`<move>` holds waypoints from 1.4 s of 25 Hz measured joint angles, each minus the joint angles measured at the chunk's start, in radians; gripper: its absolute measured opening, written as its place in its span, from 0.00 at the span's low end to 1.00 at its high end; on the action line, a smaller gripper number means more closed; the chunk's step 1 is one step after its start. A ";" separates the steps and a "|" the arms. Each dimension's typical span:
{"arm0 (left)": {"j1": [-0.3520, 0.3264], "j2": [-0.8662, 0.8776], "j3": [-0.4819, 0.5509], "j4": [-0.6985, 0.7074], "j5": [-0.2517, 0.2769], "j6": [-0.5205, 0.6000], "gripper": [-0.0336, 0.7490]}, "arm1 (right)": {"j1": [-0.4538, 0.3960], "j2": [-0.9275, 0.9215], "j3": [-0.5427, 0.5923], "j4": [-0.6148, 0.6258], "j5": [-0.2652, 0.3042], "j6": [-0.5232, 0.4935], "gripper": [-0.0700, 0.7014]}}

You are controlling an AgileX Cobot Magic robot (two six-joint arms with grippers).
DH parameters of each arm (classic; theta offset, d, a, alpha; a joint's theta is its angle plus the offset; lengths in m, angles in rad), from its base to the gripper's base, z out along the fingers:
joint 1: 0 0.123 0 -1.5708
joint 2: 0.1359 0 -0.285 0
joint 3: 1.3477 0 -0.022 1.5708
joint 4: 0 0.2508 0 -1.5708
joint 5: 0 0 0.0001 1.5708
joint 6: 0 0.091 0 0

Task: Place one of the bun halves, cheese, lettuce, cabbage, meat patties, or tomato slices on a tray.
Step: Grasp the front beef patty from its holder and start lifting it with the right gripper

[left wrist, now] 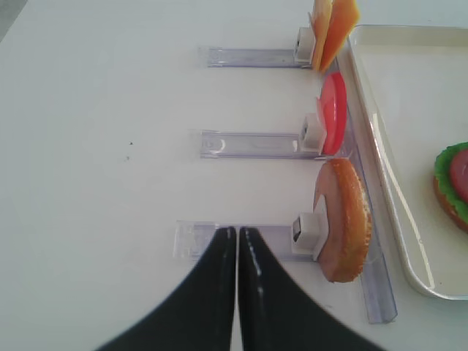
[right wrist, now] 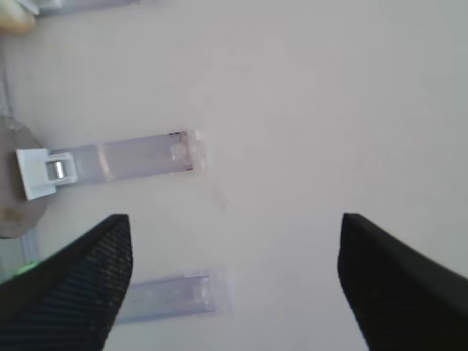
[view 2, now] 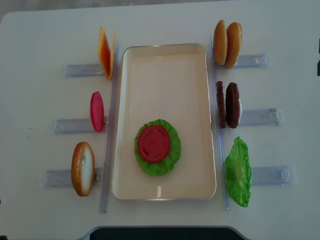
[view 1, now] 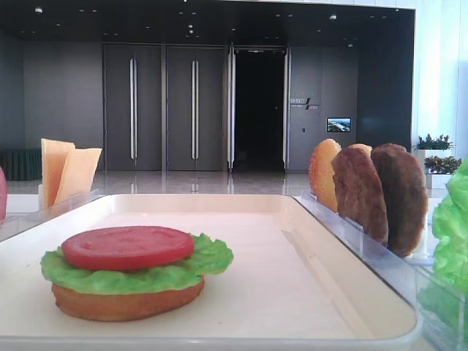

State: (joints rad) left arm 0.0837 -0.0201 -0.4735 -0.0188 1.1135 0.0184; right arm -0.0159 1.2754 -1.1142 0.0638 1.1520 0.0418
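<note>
On the cream tray lies a stack: a bun half, lettuce and a tomato slice on top. Left of the tray stand cheese, another tomato slice and a bun half. On the right are two bun halves, two meat patties and a lettuce leaf. My left gripper is shut and empty, off to the side of the holder of the bun half. My right gripper is open over bare table.
Each food item stands in a clear plastic holder whose rail points away from the tray. Such rails lie to the left of the right gripper. Long clear strips run along both tray sides. The table is white.
</note>
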 joint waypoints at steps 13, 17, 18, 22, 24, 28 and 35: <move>0.000 0.000 0.000 0.000 0.000 0.000 0.04 | 0.421 0.109 -0.065 -0.047 -0.077 0.240 0.84; 0.000 0.000 0.000 0.000 0.000 0.000 0.04 | 0.505 0.176 -0.114 -0.052 -0.077 0.285 0.84; 0.000 0.000 0.000 0.000 0.000 0.000 0.04 | 0.522 0.191 -0.122 -0.052 -0.077 0.292 0.84; 0.000 0.000 0.000 0.000 0.000 0.000 0.04 | 0.573 0.254 -0.159 -0.052 -0.077 0.312 0.84; 0.000 0.000 0.000 0.000 0.000 0.000 0.04 | 0.589 0.283 -0.185 -0.052 -0.075 0.315 0.84; 0.000 0.000 0.000 0.000 0.000 0.000 0.04 | 0.612 0.342 -0.252 -0.051 -0.041 0.319 0.84; 0.000 0.000 0.000 0.000 0.000 0.003 0.04 | 0.633 0.432 -0.330 -0.050 0.040 0.320 0.84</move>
State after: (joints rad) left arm 0.0837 -0.0201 -0.4735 -0.0188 1.1135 0.0218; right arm 0.6172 1.7075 -1.4444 0.0133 1.1923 0.3620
